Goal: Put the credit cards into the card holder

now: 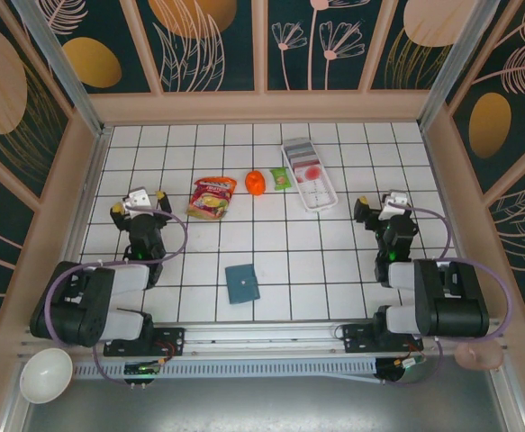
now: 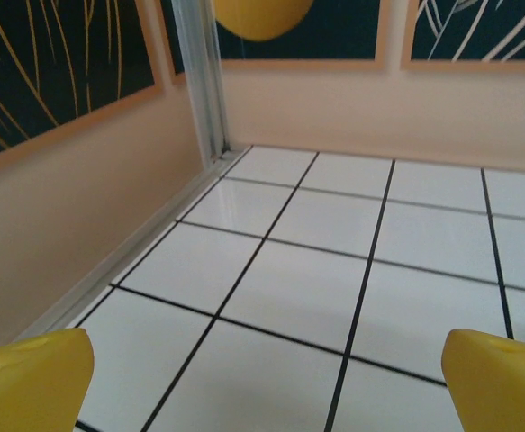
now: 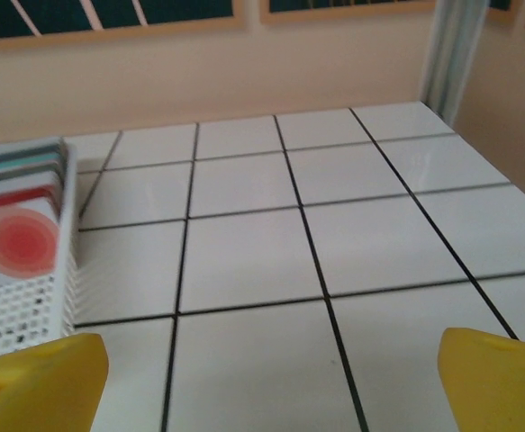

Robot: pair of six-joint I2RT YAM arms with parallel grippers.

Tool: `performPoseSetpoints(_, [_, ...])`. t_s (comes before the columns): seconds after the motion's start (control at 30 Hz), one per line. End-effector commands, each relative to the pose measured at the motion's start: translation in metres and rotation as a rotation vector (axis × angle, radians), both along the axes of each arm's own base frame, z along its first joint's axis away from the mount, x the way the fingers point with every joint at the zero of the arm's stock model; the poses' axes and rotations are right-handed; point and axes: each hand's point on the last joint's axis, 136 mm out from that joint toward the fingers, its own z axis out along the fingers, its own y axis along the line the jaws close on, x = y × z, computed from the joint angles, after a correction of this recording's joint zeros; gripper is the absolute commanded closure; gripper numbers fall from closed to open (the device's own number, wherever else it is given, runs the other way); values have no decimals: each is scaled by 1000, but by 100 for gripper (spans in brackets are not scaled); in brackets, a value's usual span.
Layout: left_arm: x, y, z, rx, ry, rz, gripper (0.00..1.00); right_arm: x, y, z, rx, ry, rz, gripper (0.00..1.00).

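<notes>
The dark teal card holder (image 1: pixel 241 283) lies flat and closed on the tiles near the front middle, between the two arms. The credit cards (image 1: pixel 306 168), pale with red-pink circles, lie stacked inside the long white tray (image 1: pixel 321 201) at the back right; in the right wrist view a card (image 3: pixel 16 243) shows at the left edge behind the tray's mesh wall (image 3: pixel 23 310). My left gripper (image 1: pixel 140 204) stands open at the left over bare tiles, its yellow fingertips (image 2: pixel 28 382) wide apart. My right gripper (image 1: pixel 382 209) is open too, just right of the tray, holding nothing.
A red-yellow snack bag (image 1: pixel 212 196), an orange ball (image 1: pixel 255 183) and a small green packet (image 1: pixel 282 178) lie in a row left of the tray. Peach walls enclose the floor. A white bowl (image 1: pixel 45 374) and a pink one (image 1: pixel 478 355) sit outside the front rail.
</notes>
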Motion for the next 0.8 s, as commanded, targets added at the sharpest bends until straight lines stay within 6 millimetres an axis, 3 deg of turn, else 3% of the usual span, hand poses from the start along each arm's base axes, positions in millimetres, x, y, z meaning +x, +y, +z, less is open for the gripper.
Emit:
performPoseSetpoints(0.0, [5,-3,11,-6,-103,-68,1,-4,14,26,18,-140,82,4])
performPoseSetpoints(0.13, [10,-6,8,-32,-98,-135,1,-4,17,19,18,-204,96,4])
performPoseSetpoints(0.27, [17,-4,-7,-60,-57,-164,1,16,-4,4,66,-103,-14,1])
performPoseSetpoints(0.33, [21,0,-5,-76,-69,-162,1,21,-6,-1,73,-59,-24,1])
performPoseSetpoints(0.77, [19,3,-6,-84,-63,-148,1,22,-5,1,58,-72,-33,1])
